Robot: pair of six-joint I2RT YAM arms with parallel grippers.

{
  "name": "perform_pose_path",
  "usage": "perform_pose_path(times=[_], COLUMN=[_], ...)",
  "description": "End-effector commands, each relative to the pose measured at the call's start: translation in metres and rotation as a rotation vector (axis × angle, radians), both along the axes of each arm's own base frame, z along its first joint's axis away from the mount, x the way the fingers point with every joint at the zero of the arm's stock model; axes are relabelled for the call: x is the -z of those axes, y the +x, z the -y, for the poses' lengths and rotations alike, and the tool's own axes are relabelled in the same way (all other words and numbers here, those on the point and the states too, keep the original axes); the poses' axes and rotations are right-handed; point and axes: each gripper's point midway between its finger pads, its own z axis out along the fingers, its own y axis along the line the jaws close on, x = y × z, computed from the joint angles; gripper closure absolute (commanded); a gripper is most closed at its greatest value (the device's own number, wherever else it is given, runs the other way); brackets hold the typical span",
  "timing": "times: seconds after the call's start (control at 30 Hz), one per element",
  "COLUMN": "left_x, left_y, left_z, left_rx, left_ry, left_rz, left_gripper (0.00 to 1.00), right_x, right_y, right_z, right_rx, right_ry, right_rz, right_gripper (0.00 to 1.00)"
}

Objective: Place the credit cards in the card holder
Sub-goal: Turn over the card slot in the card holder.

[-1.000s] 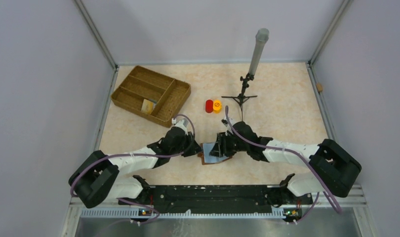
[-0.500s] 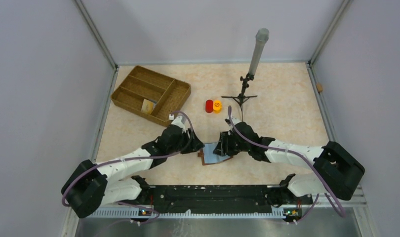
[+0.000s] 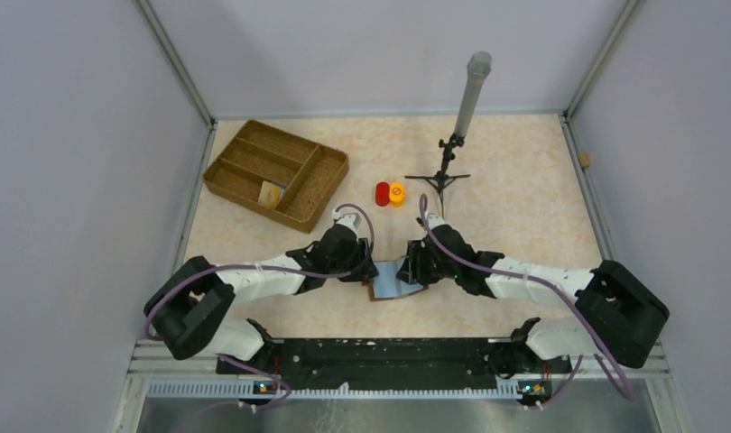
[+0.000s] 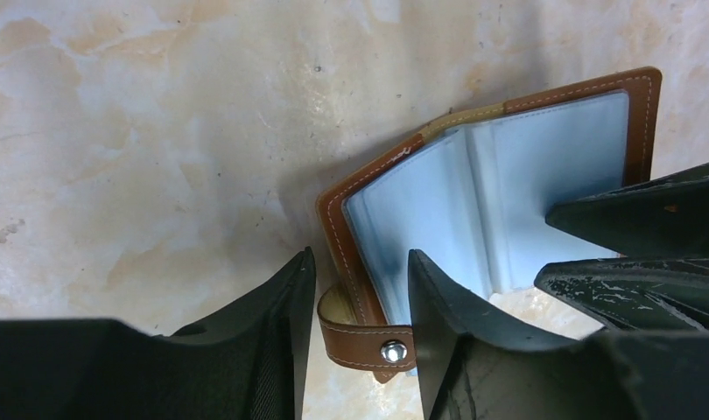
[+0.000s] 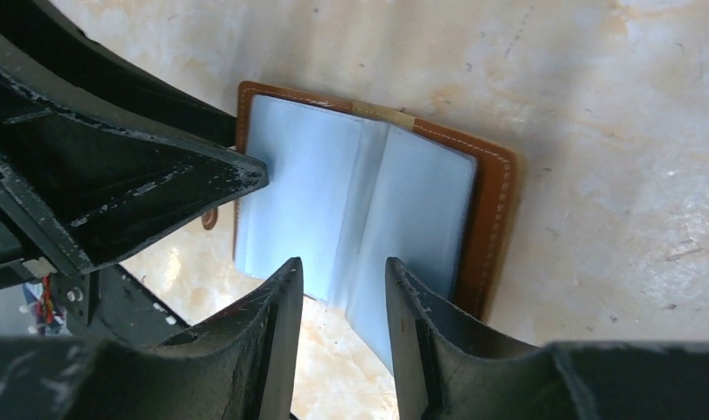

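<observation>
Two robot arms, the left arm (image 3: pixel 267 278) and the right arm (image 3: pixel 524 275), have white link shells between bulky black joint housings, each with a purple cable (image 3: pixel 355 211) looping back from behind the fingers (image 5: pixel 246 350). The fingers are matte black, wedge-shaped and tapering, their edges scuffed with pale scratches.

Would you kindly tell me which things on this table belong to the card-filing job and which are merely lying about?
Part of the job:
- open brown card holder
- yellowish card, lying in the wicker tray

Just lying about:
- red cap
- orange cap
- tripod stand holding a grey tube
</observation>
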Motion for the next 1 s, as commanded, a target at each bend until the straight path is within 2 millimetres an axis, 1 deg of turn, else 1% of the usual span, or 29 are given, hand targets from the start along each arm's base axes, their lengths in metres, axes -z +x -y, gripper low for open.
perform_pose_path(times=[0.0, 0.07, 0.13, 0.23, 0.3, 0.37, 0.47, 0.6, 0.63, 0.73, 0.87, 0.93, 0.97], left_x=[-0.003, 0.000, 0.007, 0.012, 0.012, 0.008, -0.009, -0.042, -0.048, -0.071, -0.091, -0.101, -0.105], left_y=[0.012, 0.012, 0.008, 0.006, 0.005, 0.005, 0.007, 0.012, 0.012, 0.015, 0.019, 0.024, 0.027], left_z=[0.002, 0.001, -0.005, -0.007, -0.007, -0.005, 0.001, 0.009, 0.009, 0.009, 0.001, -0.007, -0.013], left_rx=[-0.016, -0.016, -0.018, -0.018, -0.019, -0.020, -0.016, -0.007, -0.005, -0.011, -0.038, -0.066, -0.083], left_ry=[0.060, 0.083, 0.125, 0.153, 0.152, 0.138, 0.099, 0.040, 0.035, 0.010, 0.020, 0.025, 0.027], left_rz=[0.049, 0.052, 0.035, 0.028, 0.026, 0.030, 0.052, 0.097, 0.104, 0.142, 0.172, 0.184, 0.184], left_gripper=[0.55, 0.58, 0.61, 0.63, 0.63, 0.63, 0.55, 0.43, 0.40, 0.34, 0.25, 0.19, 0.18], right_x=[0.020, 0.026, 0.031, 0.035, 0.033, 0.024, 0.006, -0.028, -0.037, -0.057, -0.072, -0.077, -0.079], right_y=[-0.004, -0.006, -0.004, -0.006, -0.006, -0.004, -0.001, 0.003, 0.004, 0.006, 0.010, 0.012, 0.013], right_z=[0.014, 0.019, 0.025, 0.030, 0.031, 0.028, 0.025, 0.019, 0.018, 0.017, 0.020, 0.021, 0.021], right_rx=[0.044, 0.051, 0.072, 0.081, 0.078, 0.065, 0.051, 0.033, 0.025, 0.017, 0.017, 0.016, 0.017], right_ry=[-0.067, -0.089, -0.112, -0.133, -0.135, -0.128, -0.112, -0.069, -0.057, -0.047, -0.062, -0.066, -0.063], right_rz=[-0.020, -0.034, -0.025, -0.031, -0.032, -0.013, 0.016, 0.065, 0.079, 0.113, 0.151, 0.166, 0.172], right_gripper=[0.62, 0.64, 0.64, 0.65, 0.65, 0.64, 0.63, 0.58, 0.57, 0.55, 0.50, 0.47, 0.46])
